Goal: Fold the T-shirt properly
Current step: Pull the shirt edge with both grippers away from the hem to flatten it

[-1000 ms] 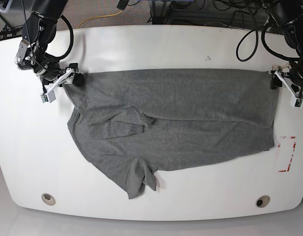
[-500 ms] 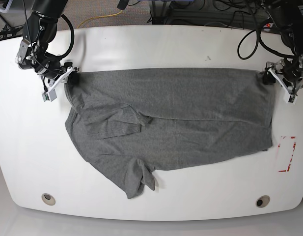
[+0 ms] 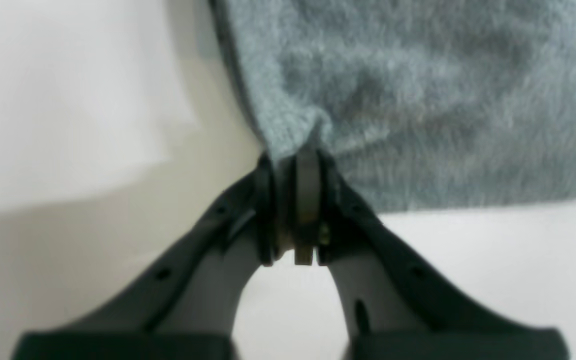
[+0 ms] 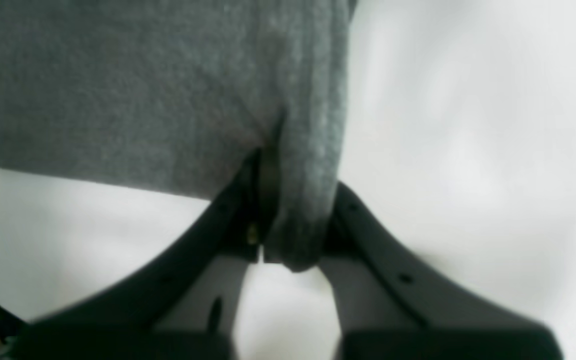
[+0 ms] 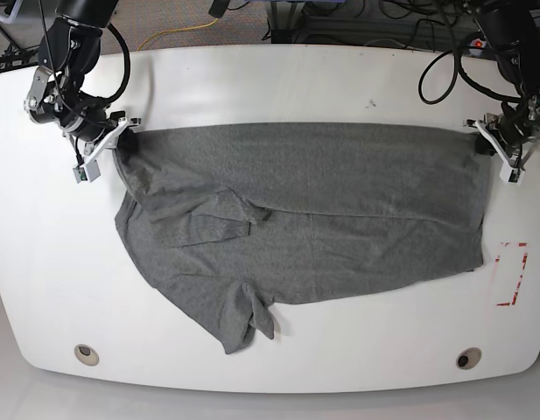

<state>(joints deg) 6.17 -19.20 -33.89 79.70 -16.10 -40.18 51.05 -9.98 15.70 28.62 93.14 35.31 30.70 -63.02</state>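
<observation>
T-shirt (image 5: 313, 210): grey, spread on white bench (image 5: 278, 83). Left fingers (image 3: 295, 165) and right fingers (image 4: 288, 200) each pinch a far corner, likely to lift and fold.

This looks like a robotics lab or test room rather than a home. A broad white table (image 5: 278, 79) with rounded corners fills the floor space, with two round ports (image 5: 87, 354) set into its near edge and a red taped rectangle (image 5: 512, 273) marked on its surface. Behind it, black cables (image 5: 401, 26) and a yellow cord (image 5: 178, 33) trail over a speckled carpet (image 5: 160, 17), beside dark equipment frames (image 5: 322, 19).
</observation>
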